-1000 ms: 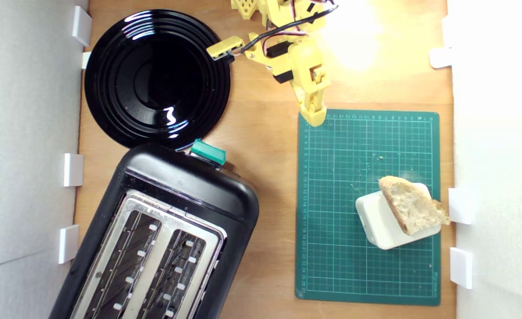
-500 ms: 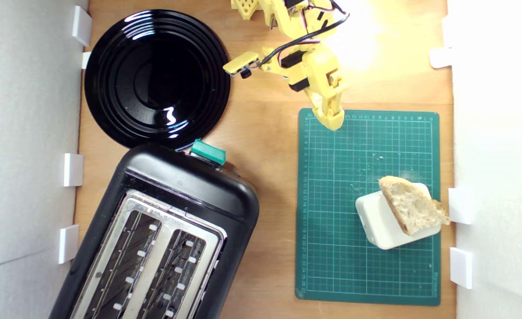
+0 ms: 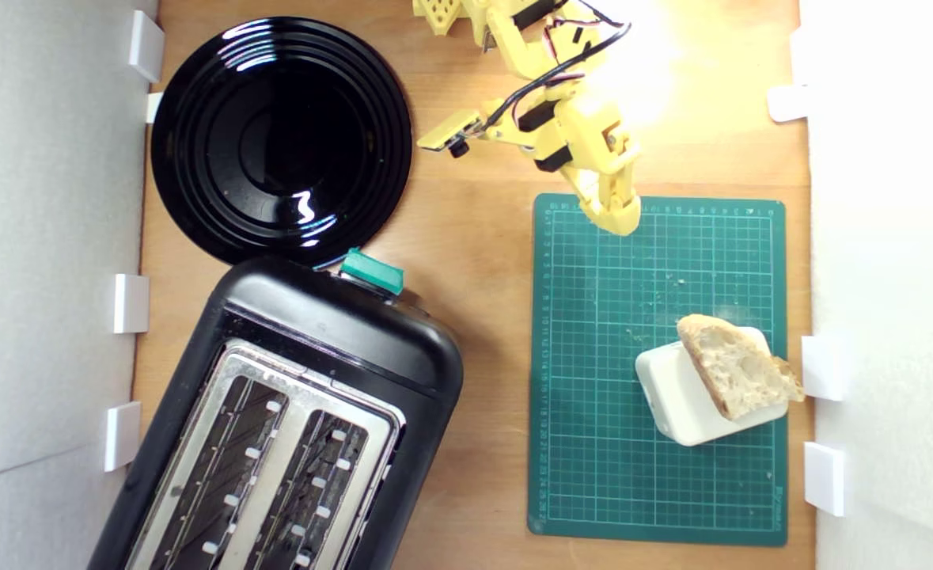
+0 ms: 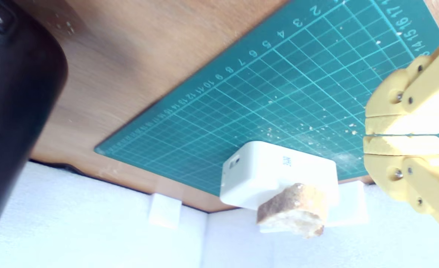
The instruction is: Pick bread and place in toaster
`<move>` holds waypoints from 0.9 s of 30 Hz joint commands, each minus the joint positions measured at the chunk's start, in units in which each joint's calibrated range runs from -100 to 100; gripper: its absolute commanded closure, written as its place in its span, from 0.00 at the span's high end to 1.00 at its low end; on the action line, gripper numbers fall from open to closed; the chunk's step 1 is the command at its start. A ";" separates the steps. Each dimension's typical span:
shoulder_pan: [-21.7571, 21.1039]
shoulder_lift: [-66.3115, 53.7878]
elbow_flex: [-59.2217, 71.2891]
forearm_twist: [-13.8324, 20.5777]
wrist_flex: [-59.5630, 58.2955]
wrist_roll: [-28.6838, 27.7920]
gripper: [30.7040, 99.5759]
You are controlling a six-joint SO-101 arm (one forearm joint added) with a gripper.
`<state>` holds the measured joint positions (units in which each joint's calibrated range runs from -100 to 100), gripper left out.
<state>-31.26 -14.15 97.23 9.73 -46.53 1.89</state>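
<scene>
Nothing is done yet: the pale, brown-crusted bread half-slice (image 3: 739, 366) lies ungrasped on a white plastic block (image 3: 684, 400), the closed, empty yellow gripper (image 3: 620, 218) well apart, the black two-slot toaster (image 3: 292, 419) unfilled.

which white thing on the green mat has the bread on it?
The white block; the bread leans on it. The other white blocks sit off the mat.

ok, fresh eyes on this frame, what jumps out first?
The big black toaster fills the lower part of the exterior view's left, with a glossy black plate above it. On the exterior view's right, the bread leans on a white block on the green mat. The yellow gripper, jaws shut, sits at the mat's top edge.
</scene>
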 commanded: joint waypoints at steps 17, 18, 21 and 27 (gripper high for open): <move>-0.41 8.41 -7.12 0.61 -6.20 0.18 0.52; -0.49 9.58 -7.94 0.61 -6.20 0.23 0.55; -0.33 10.83 -8.67 0.61 -6.97 0.28 0.59; -0.25 11.99 -9.03 0.61 -9.70 0.18 0.65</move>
<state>-31.44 -2.06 90.48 10.80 -53.31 1.89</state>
